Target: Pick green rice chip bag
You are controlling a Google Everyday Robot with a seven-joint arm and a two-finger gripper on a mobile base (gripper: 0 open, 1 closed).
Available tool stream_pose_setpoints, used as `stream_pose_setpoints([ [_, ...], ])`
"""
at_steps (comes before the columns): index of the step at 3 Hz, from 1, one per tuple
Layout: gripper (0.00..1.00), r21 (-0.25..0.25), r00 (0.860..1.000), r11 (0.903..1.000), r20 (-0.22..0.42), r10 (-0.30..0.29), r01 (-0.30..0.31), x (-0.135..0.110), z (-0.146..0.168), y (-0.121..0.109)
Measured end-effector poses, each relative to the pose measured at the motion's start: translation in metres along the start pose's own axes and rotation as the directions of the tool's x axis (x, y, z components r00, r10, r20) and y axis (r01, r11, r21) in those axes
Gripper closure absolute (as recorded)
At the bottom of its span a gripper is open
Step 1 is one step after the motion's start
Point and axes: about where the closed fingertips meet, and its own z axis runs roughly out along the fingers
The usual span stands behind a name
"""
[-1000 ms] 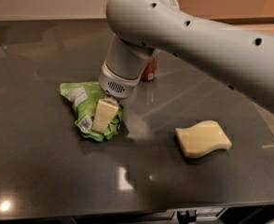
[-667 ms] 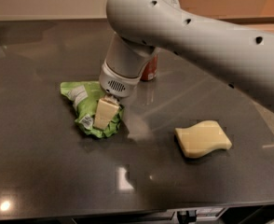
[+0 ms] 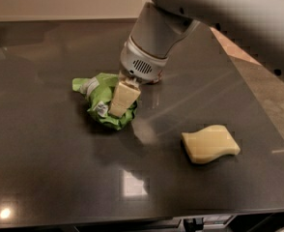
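The gripper [image 3: 119, 108] has shifted up and to the right, toward the middle of the frame. The green rice chip bag [image 3: 101, 96] pinched in it has come along (more bunched than before). The arm [image 3: 219, 8] has risen to the frame's top edge.

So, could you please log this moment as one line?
gripper down on green rice chip bag | bag just off countertop | yellow block apart
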Motion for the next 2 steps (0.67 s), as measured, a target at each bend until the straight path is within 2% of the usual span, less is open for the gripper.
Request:
stream_pose_setpoints([
  [2, 1.00, -0.029, 0.993, 0.9978, 0.107, -0.056, 0.060, -0.006, -0.071, 0.010],
])
